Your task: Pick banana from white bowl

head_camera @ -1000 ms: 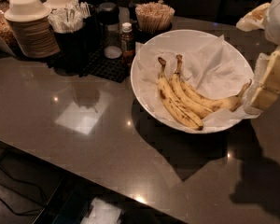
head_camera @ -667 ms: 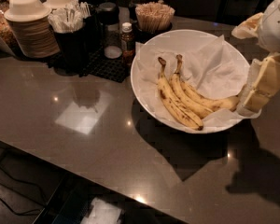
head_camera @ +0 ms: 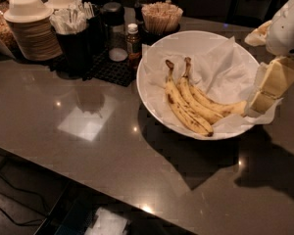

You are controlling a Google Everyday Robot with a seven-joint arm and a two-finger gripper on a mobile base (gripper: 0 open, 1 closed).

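The white bowl (head_camera: pixel 152 89) is wide and shallow, lined with crinkled white paper, and stands on the dark counter right of centre. Three speckled yellow bananas lie in it, stems pointing to the back. The most curved banana (head_camera: pixel 220 105) is the rightmost, and its tip reaches the bowl's right rim. My gripper (head_camera: pixel 260 102), cream-coloured, hangs at the bowl's right rim, just beside that banana's tip. I cannot see contact with it. The white arm housing (head_camera: pixel 286 26) is above it at the right edge.
At the back left are stacked paper bowls (head_camera: pixel 32 26), a black caddy of packets (head_camera: pixel 73 26), a small sauce bottle (head_camera: pixel 133 40) and a cup of wooden stirrers (head_camera: pixel 161 16). The counter's front edge runs diagonally at lower left, with floor below.
My gripper has shifted a little to the left, closer to the bowl's right rim and the banana tip. The bananas and the bowl have not moved.
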